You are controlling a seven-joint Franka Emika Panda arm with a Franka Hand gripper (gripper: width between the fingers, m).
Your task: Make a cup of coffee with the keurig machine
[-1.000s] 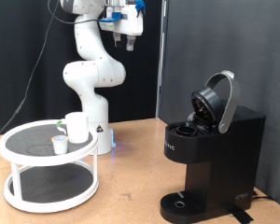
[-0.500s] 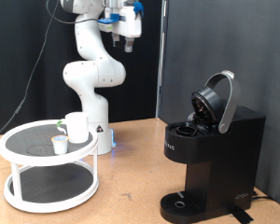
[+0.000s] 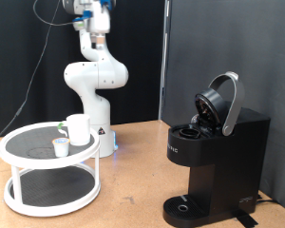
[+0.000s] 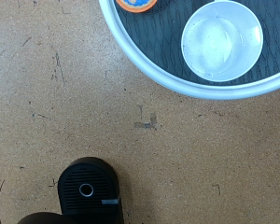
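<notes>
We can't tell the finger state: the gripper (image 3: 95,21) sits high at the exterior view's top, blurred, holding nothing we can see. The plain white cylindrical cup (image 3: 78,129) and a small white pod (image 3: 60,146) sit on the white two-tier round tray (image 3: 47,160). The black boxy keurig machine (image 3: 215,161) has its lid up, drip base bare. We judge nothing loaded yet.
</notes>
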